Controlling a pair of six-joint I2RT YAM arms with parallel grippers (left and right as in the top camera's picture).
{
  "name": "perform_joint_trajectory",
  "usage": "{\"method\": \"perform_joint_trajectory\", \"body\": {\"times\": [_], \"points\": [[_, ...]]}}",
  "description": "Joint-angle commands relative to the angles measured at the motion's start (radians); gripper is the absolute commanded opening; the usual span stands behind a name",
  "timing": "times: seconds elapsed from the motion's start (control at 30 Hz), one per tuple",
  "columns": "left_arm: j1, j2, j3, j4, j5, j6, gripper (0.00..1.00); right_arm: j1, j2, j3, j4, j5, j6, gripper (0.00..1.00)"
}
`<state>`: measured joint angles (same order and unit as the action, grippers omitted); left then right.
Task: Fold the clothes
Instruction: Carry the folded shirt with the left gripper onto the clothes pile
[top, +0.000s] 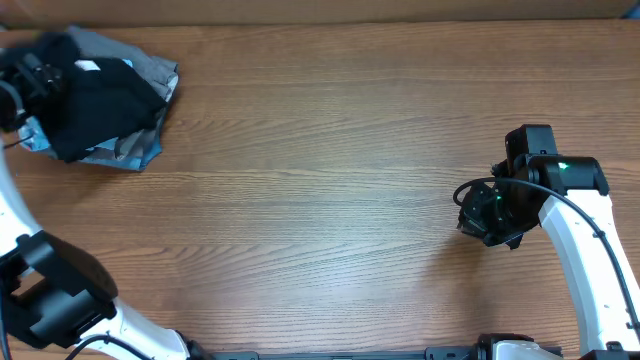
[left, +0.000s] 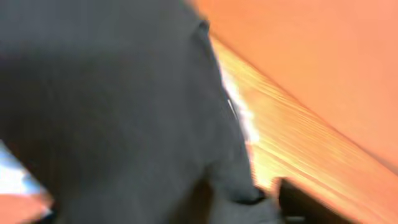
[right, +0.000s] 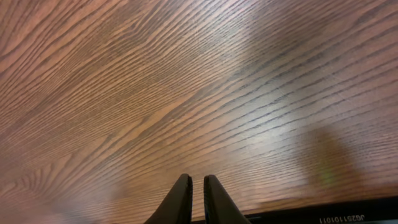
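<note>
The clothes, a black shirt (top: 100, 108), lie crumpled in a heap at the table's far left corner, a small white label (top: 88, 67) showing near the top. My left gripper (top: 38, 74) sits blurred at the heap's left edge. In the left wrist view the dark fabric (left: 118, 112) fills most of the frame, and one finger (left: 303, 200) shows far out at the lower right, so the jaws stand apart. My right gripper (top: 482, 212) hovers over bare wood at the right. It (right: 198, 178) is shut with nothing between its fingers.
A grey garment (top: 150, 68) and a light-blue one (top: 130, 152) lie under the black shirt. The wooden table (top: 330, 150) stretches between the two arms. The left arm's base (top: 50, 300) stands at the front left.
</note>
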<state>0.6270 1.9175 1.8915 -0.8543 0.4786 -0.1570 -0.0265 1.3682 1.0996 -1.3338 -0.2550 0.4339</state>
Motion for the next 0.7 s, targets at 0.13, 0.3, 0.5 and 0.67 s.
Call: {"method": "perform_joint_trajectory", "body": {"times": [0.13,0.3,0.5,0.67], "points": [[0.122,-0.051,0.208,-0.243,-0.031,-0.008,1.0,-0.002,-0.065,0.014,0.021,0.0,0.003,0.11],[0.099,-0.176,0.352,-0.43,0.072,0.039,1.0,-0.002,-0.168,0.018,0.044,-0.011,-0.06,0.12],[-0.071,-0.38,0.36,-0.605,0.041,0.195,1.0,-0.002,-0.322,0.069,0.047,-0.142,-0.227,0.17],[-0.429,-0.584,0.36,-0.784,-0.205,0.251,1.0,-0.002,-0.462,0.169,0.156,-0.249,-0.256,0.46]]}}
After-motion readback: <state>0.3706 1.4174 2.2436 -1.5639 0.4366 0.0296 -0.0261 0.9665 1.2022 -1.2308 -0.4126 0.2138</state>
